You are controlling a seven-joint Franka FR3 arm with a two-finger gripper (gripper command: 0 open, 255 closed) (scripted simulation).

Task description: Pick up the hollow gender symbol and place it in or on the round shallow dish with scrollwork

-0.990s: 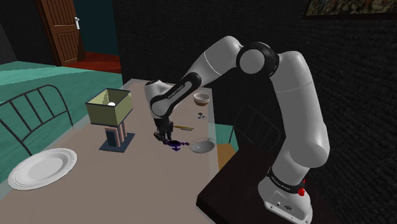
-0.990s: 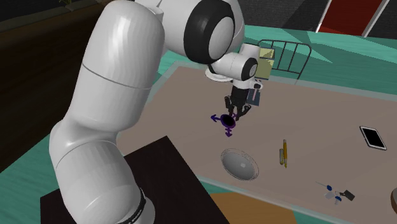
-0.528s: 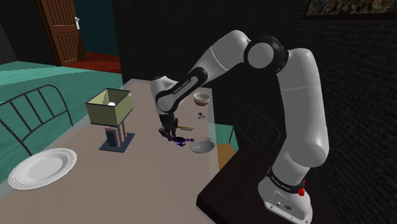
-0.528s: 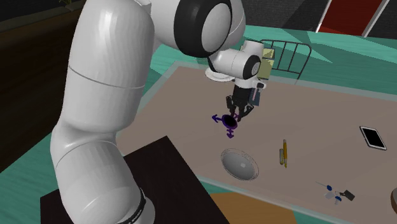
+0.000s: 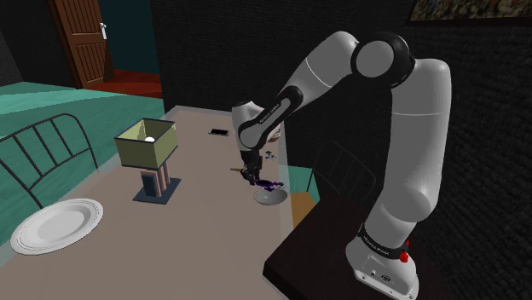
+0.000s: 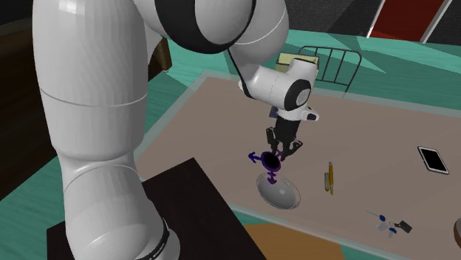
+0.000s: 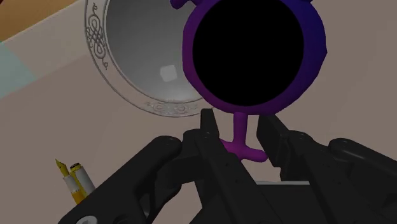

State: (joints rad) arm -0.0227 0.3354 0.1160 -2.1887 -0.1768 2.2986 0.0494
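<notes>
One white arm reaches over the table: carry step, nearly done. Round dish lies at the table's edge on the shoulder view's right; purple hollow symbol hangs just above it, gripper fingers clamped on its stem. Next, I judge: lower, release. Wrist view gives rim scrollwork, exterior views the height

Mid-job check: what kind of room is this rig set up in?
Most likely a dining room. There is a metal chair back at the table, over a teal floor, a shaded table lamp on the work surface, and a wooden door at the back.
</notes>
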